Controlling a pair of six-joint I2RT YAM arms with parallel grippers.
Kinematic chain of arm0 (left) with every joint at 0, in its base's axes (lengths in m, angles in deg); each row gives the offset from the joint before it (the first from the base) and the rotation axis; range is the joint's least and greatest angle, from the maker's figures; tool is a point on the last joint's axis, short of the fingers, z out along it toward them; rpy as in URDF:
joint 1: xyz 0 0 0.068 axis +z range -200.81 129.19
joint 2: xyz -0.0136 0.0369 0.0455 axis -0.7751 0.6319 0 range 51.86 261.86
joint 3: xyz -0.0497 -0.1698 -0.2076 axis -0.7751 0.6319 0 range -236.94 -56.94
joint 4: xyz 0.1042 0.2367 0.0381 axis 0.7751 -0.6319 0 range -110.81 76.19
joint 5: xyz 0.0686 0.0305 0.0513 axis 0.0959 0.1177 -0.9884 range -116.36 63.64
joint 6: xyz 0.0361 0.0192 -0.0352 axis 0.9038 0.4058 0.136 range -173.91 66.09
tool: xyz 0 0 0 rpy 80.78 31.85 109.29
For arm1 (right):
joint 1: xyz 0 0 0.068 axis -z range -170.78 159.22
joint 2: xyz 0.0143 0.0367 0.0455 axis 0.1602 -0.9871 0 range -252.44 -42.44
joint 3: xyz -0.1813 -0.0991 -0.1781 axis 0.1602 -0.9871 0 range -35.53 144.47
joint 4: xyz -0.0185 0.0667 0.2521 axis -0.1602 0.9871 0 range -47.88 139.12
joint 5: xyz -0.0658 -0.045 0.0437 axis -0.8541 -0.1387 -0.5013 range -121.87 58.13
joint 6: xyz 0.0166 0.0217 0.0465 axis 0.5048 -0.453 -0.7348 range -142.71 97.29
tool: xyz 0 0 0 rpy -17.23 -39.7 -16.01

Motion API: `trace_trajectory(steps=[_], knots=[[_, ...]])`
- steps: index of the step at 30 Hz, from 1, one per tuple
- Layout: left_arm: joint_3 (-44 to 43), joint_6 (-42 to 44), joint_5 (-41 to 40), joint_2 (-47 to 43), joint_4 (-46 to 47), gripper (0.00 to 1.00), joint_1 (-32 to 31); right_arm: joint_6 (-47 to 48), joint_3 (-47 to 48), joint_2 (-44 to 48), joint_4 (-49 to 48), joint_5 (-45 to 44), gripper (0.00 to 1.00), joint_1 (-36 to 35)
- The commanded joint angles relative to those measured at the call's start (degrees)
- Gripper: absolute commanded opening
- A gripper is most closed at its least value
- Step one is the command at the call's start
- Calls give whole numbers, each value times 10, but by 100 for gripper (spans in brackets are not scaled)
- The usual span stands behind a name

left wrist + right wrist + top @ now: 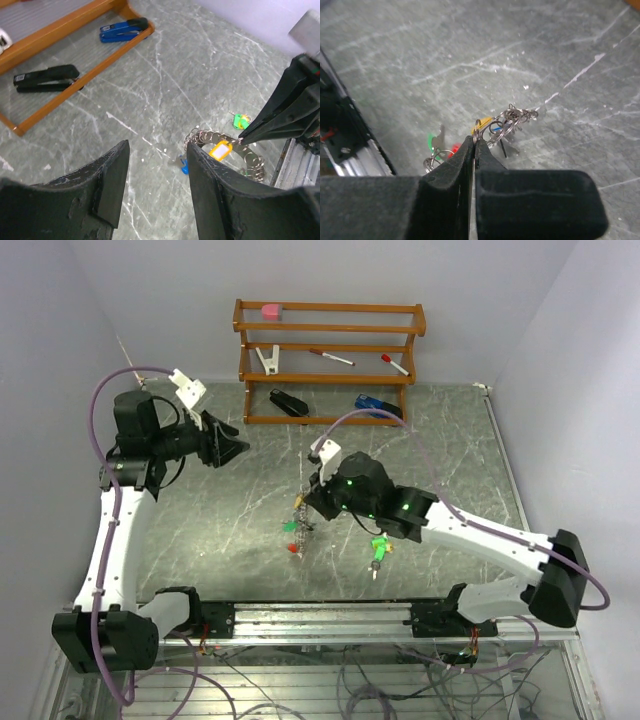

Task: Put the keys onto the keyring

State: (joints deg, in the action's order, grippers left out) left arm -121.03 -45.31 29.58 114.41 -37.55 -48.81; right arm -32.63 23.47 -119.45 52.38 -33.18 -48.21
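We look down on a grey marbled table with a wooden rack along its far edge, where a black stapler and a blue stapler lie on the lowest shelf.

The left gripper hangs over the left of the table with its fingers spread and nothing between them. It points towards the centre but is well apart from the work. The right gripper is over the middle of the table, its fingers pressed together and pinching the wire of the keyring.

The keyring dangles from that pinch. A yellow tag and several small keys are bunched on it. We cannot tell whether its lowest keys touch the surface. A loose green key lies on the table just beside the right arm, not yet threaded.

The grip looks risky to us. It is only a tip pinch on thin wire, so the ring could swivel or slip out if the left gripper nudges it. The hanging bunch may swing and hide the opening. The flat green key could also skid away under a poorly centred grasp.
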Motion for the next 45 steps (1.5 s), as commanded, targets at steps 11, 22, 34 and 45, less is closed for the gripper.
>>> trace_trajectory(steps=[11, 22, 34, 45], knots=[[-70, -7, 106, 47, 36, 61, -95, -70, 101, 128, 67, 108, 0, 2], [-102, 25, 194, 49, 5, 63, -120, -111, 107, 136, 49, 243, 0, 5], [-167, 401, 236, 72, -361, 64, -146, -148, 99, 124, 1, 307, 0, 12], [-184, 487, 250, 67, -453, 67, -161, -169, 99, 119, -22, 313, 0, 13]])
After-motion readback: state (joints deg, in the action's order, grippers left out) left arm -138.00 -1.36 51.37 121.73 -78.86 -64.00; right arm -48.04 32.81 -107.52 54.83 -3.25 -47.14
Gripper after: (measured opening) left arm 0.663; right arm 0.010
